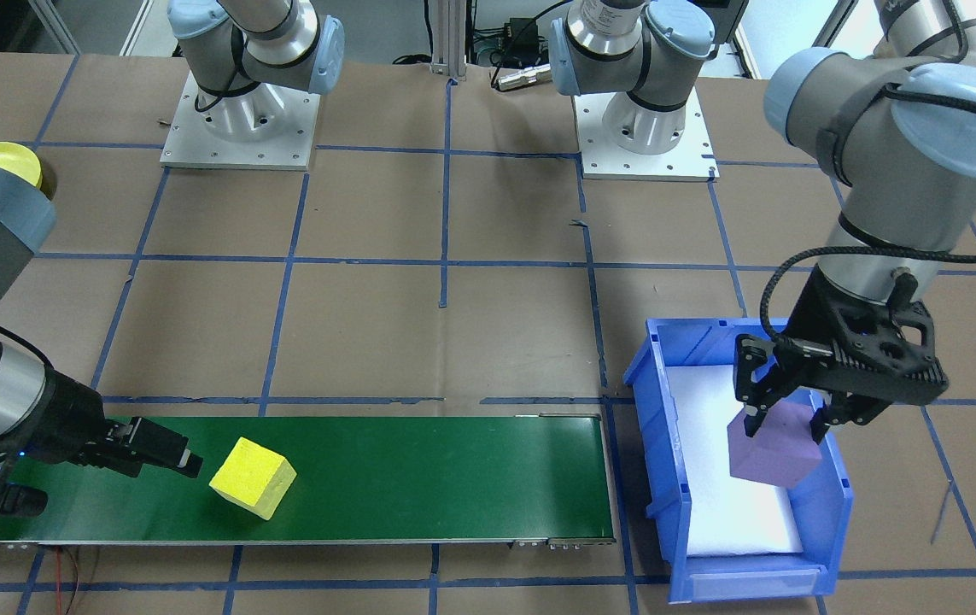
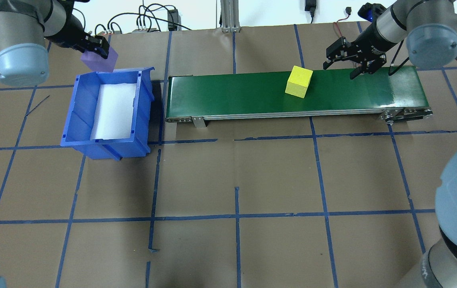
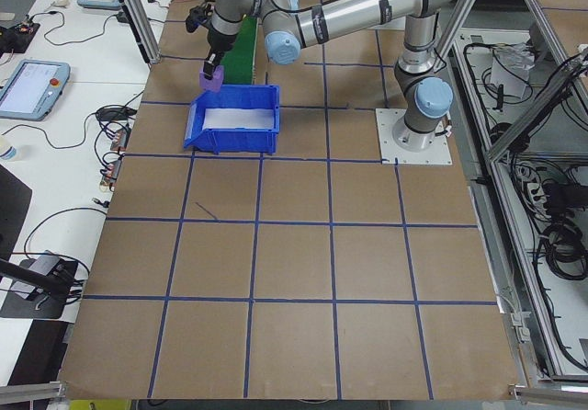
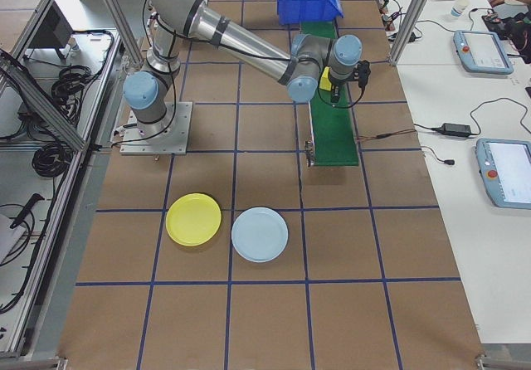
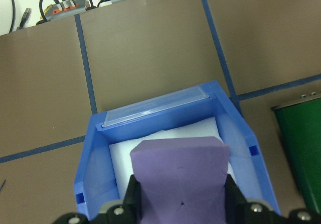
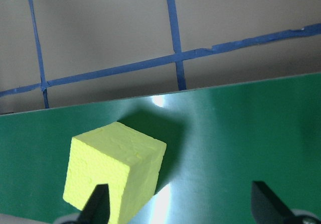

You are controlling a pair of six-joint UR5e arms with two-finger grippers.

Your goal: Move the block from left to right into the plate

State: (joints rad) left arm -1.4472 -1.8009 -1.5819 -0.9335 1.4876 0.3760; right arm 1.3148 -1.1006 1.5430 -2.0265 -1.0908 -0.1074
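The brown table (image 2: 236, 172), crossed by blue tape lines, fills the overhead view, and the long green conveyor belt (image 2: 252, 94) runs across its upper middle. Left of the belt's end sits the blue bin (image 2: 145, 96) with a white lining. In the exterior right view the yellow plate (image 4: 193, 220) lies in the lower middle of the frame, well apart from the belt, with a pale blue plate (image 4: 260, 234) just beside it on its right. A purple block (image 1: 774, 448) hangs over the bin at the lower right of the front-facing view, clamped between the fingers of the left gripper (image 1: 791, 418), which grips it on two opposite sides. The yellow block (image 2: 299, 81) rests on the belt at about its middle, turned slightly askew. The right gripper (image 2: 346, 68) hovers low over the belt just beside that block, at the upper right of the overhead view, its fingers spread apart and holding nothing.
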